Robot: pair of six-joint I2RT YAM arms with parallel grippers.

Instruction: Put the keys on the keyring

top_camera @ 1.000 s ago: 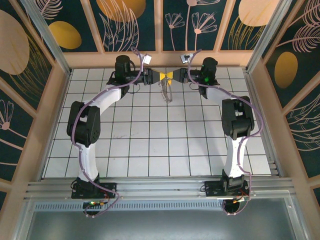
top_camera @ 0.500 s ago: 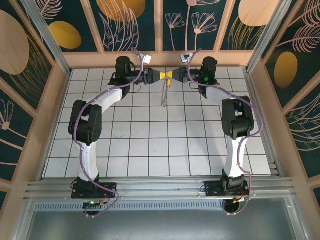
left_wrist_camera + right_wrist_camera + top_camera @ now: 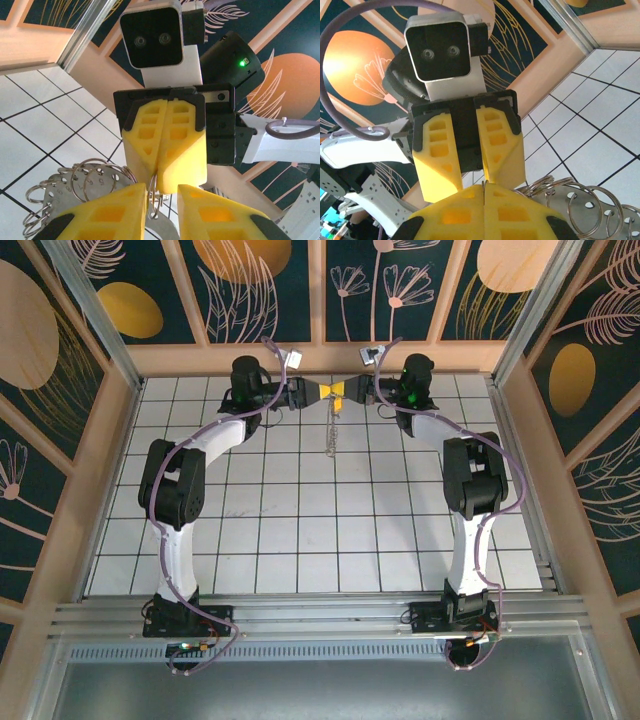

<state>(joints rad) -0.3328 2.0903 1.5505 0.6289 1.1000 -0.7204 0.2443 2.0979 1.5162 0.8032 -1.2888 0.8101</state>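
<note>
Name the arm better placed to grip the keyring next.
Left. The left end effector stands open astride the keyring, ready to close; the right end effector is shut on it, holding it up.

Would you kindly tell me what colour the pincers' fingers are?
Yellow fingers, with black bases; clearest in the left wrist view.

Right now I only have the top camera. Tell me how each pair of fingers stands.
Observer: The right fingers are pressed shut, no gap at the seam.
Operator: Now the left pair.
Observer: The left fingers stand apart, a dark gap between them, tip to tip with the right pair.
Operator: Say what sits in that gap.
Observer: Thin wire rings of the keyring run through it up to the right tips; its holed grey plate hangs alongside.
</note>
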